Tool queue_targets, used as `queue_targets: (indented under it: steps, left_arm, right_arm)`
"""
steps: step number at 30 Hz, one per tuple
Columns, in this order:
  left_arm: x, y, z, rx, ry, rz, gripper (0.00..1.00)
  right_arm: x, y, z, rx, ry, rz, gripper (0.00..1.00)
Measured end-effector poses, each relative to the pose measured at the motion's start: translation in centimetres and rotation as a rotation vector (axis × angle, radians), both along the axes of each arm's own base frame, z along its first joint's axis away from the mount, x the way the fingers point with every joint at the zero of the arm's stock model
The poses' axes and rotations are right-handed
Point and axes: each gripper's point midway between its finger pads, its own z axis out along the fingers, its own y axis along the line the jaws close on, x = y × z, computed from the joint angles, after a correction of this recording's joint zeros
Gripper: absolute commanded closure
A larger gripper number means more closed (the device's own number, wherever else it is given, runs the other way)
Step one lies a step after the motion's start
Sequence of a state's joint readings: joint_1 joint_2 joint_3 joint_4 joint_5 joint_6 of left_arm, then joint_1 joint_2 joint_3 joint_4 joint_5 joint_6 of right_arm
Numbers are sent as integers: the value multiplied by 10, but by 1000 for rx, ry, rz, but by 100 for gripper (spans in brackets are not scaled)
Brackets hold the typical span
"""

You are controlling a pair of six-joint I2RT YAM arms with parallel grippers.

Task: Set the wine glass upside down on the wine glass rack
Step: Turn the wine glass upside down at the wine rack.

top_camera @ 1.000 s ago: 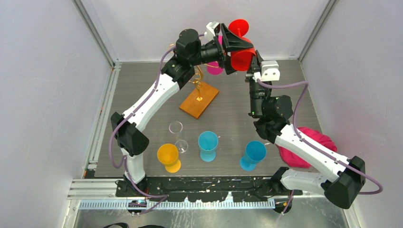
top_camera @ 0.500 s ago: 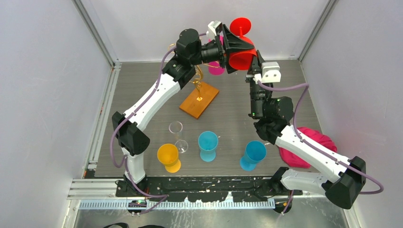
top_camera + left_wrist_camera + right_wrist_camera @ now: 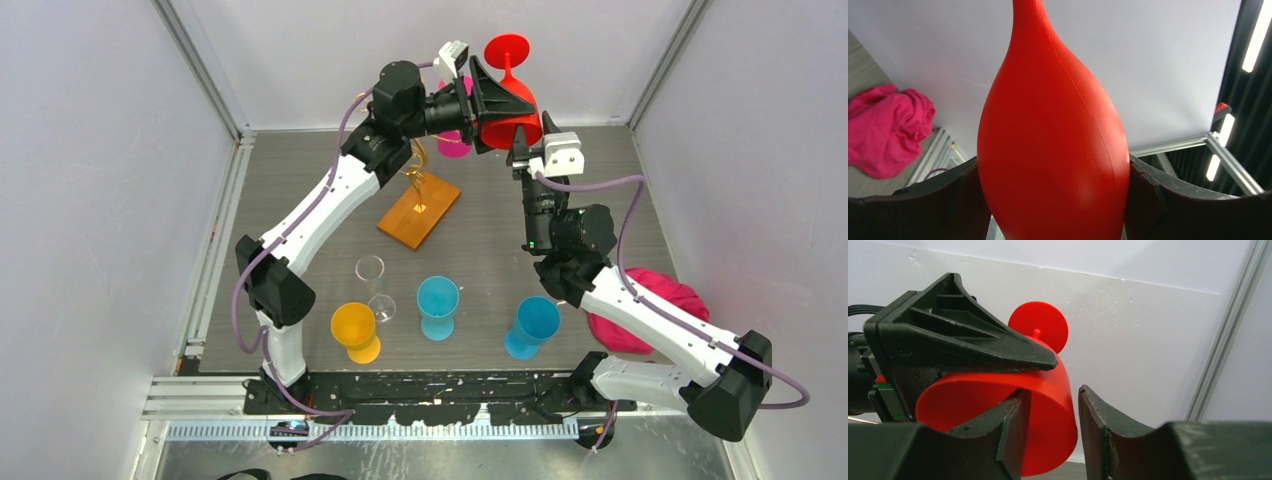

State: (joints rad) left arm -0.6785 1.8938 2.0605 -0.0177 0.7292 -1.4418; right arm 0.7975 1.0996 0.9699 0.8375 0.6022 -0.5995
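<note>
Red wine glass (image 3: 503, 120) sits clamped between left fingers (image 3: 938, 202), while right fingers (image 3: 1108, 435) straddle its rim, apparently slack.

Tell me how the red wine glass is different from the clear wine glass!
The red wine glass is solid red; the clear wine glass is see-through. The red one is up in the air, tipped, held by the left gripper; the clear one stands upright on the table, untouched. Both have a stem and a round foot.
</note>
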Motion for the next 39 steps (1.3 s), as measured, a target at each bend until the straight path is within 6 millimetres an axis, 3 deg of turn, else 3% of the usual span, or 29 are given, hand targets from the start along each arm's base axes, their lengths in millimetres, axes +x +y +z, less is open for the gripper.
queue_targets:
  steps: [5, 14, 27, 34, 39]
  left_arm:
    - [3, -1, -8, 28, -42, 19, 27]
    - [0, 5, 0, 33, -112, 46, 27]
    - [4, 7, 7, 35, -189, 90, 27]
    - [20, 9, -8, 113, -318, 171, 27]
    - [29, 18, -28, 209, -448, 257, 27]
  right_arm:
    - [-5, -7, 3, 9, -1, -5, 51]
    - [-17, -17, 3, 33, 11, 3, 50]
    - [-43, -37, -12, 77, 155, 60, 47]
    - [-56, -58, -4, 198, 297, 59, 47]
    - [-68, -77, 12, 349, 347, 44, 48]
